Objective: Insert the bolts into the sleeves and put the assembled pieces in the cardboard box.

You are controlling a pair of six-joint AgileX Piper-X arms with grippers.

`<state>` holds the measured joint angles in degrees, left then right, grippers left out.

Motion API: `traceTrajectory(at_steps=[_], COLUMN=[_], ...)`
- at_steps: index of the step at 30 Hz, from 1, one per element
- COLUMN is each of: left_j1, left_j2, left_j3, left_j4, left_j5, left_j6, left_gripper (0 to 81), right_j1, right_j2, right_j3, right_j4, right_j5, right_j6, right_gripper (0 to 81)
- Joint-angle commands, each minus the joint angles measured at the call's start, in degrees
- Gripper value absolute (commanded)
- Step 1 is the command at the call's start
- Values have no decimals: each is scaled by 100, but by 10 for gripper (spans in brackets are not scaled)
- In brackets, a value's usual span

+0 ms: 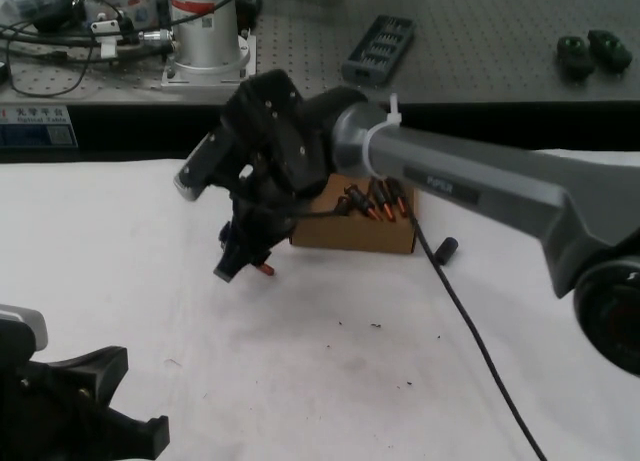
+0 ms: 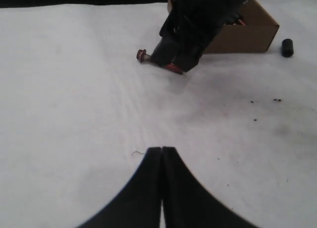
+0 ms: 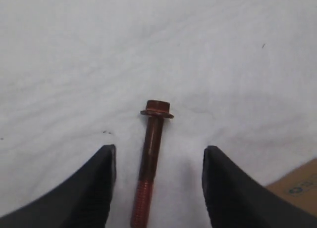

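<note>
The bolt (image 3: 151, 163) lies flat on the white surface (image 1: 330, 381), between the two fingers of the right end effector (image 3: 158, 154). The fingers are wide apart and hold nothing. The bolt is shiny red-brown metal, with a wide head and ridges at the other end. It is beside the brown cardboard box (image 1: 350, 231), toward the far edge. The right arm bends down over it. The left end effector (image 2: 162, 151) is closed and empty, by the near left corner.
</note>
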<state>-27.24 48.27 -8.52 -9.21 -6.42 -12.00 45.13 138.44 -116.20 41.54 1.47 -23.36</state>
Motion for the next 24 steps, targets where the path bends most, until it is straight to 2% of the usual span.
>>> traceTrajectory(at_steps=[1, 9, 18, 21, 24], left_j1=[-12, -12, -12, -12, -12], left_j2=[-50, -50, -50, -50, -50], left_j3=[-13, -13, -13, -13, -13], left_j4=[-86, -86, -86, -86, -86], left_j5=[-74, -74, -74, -74, -74], left_j6=[45, 45, 45, 45, 45], left_gripper=[7, 7, 7, 7, 7], right_j1=[-14, -114, -111, -111, -111], right_j2=[30, 149, 292, 292, 292], right_j3=[-83, -83, -83, -83, -83], right_j4=[-75, -97, -172, -120, -98], right_j5=[55, -252, -267, -41, 358], right_j6=[-86, -193, -337, -394, -363], right_gripper=[402, 402, 400, 336, 181])
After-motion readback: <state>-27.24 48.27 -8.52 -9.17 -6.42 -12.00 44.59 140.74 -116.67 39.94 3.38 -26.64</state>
